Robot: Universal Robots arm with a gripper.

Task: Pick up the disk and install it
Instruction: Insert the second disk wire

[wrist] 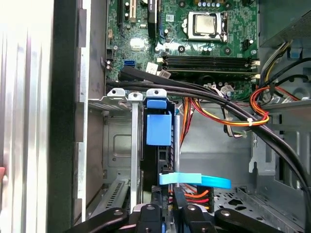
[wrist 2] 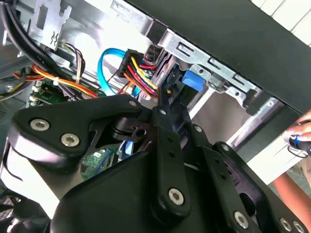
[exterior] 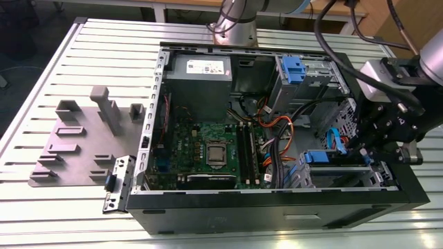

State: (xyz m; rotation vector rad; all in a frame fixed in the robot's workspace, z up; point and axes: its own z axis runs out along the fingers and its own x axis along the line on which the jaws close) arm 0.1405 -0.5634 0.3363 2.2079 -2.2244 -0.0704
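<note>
1. At the exterior view's left, a grey fixture (exterior: 80, 140) with upright blocks lies on the slatted surface (exterior: 41, 78), just beside the open computer case (exterior: 277, 207).
2. A loose grey bracket (exterior: 118, 182) leans against the case's near-left corner.
3. Inside the case, the motherboard (exterior: 207, 150) lies flat at the middle, with the power supply (exterior: 201, 70) at the far side.
4. Right of the power supply, a blue-latched cage (exterior: 294, 72) stands at the far right of the case.
5. The disk (wrist: 158, 127) sits edge-on in a metal bay (exterior: 332, 171) at the case's near right; in the first wrist view its blue tab points toward the motherboard.
6. A light-blue cable (wrist: 194, 179) crosses just behind the disk, among red, yellow and orange wires (wrist: 228, 116).
7. The tool (wrist: 167, 206) hangs over that bay at the exterior view's right, its black fingers (wrist: 181, 204) set close about the disk's rear edge; I cannot tell whether they clamp it.
8. In the second wrist view, a person's hand (wrist 2: 299, 136) shows outside the case.
</note>
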